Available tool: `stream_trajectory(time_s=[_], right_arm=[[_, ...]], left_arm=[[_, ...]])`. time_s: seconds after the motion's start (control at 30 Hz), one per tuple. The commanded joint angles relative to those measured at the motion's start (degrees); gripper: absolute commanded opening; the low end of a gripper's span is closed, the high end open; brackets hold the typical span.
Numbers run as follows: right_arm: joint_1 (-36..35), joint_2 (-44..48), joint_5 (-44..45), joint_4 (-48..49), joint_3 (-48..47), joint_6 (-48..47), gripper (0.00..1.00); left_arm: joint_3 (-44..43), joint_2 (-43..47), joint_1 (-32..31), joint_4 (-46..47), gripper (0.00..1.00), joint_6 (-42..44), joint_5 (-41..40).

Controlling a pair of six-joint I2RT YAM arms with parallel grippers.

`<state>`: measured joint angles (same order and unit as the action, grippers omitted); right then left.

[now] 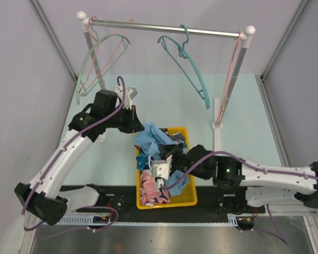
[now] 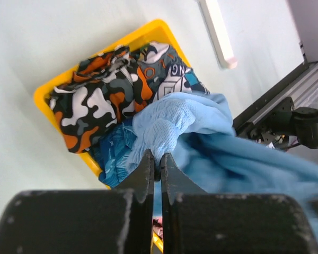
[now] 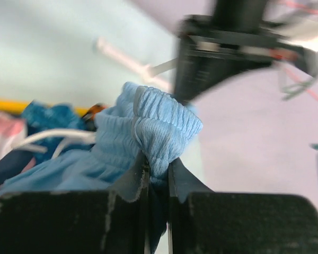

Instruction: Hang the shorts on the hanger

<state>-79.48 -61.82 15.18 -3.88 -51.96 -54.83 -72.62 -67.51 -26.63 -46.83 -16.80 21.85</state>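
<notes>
The light blue shorts (image 1: pixel 152 138) are lifted partly out of the yellow bin (image 1: pixel 185 198), bunched above its far end. My left gripper (image 1: pixel 141 128) is shut on a fold of the shorts (image 2: pixel 172 124), jaws almost closed around the fabric (image 2: pixel 157 160). My right gripper (image 1: pixel 168 152) is shut on the gathered waistband (image 3: pixel 161 127), pinched between its jaws (image 3: pixel 158 163). The white drawstring (image 3: pixel 47 137) trails to the left. The pale pink hanger (image 1: pixel 111 55) hangs on the rack rod at the far left, behind a pale green hanger (image 1: pixel 87 66).
The bin also holds orange-black-white shorts (image 2: pixel 93 106), teal-blue patterned shorts (image 2: pixel 114 153) and a pink garment (image 1: pixel 151 190). A teal hanger (image 1: pixel 188 66) hangs mid-rod. Another pink hanger (image 1: pixel 234 58) hangs by the right post. The rack base (image 1: pixel 217 127) stands right of the bin.
</notes>
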Motion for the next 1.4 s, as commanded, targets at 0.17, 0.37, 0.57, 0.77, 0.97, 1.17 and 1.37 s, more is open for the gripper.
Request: stream_trajectory(time_s=[0.17,0.37,0.57,0.77,0.97,1.17,1.37], right_arm=[[9.5,9.4,-6.3,-11.4,-21.2,9.3,0.0],[13.9,12.3,-14.7,-17.8,-26.6,8.9,0.0],[14.4,12.9,-24.2,-19.3,-25.7,8.3,0.0],[14.4,11.3,-25.1,-17.2,-26.3,7.4,0.0],[14.4,10.7,-24.0,-14.6,-26.3,7.1,0.0],[14.4,10.3,-23.4,-12.4,-26.1,6.6,0.0],[14.4,10.1,-22.5,-12.1,-27.7,5.4,0.0]], left_arm=[[-12.6,8.3,2.7,-3.1,0.01,8.9,2.9],[-8.8,17.7,2.7,-6.3,0.22,24.0,12.6],[0.5,27.6,2.7,-7.0,1.0,36.4,16.2],[15.6,35.5,2.7,-0.9,1.0,45.8,26.5],[25.5,39.0,2.2,7.6,1.0,47.7,30.4],[31.1,38.2,0.4,16.0,1.0,42.8,28.6],[26.3,32.9,0.3,28.8,0.74,34.6,23.0]])
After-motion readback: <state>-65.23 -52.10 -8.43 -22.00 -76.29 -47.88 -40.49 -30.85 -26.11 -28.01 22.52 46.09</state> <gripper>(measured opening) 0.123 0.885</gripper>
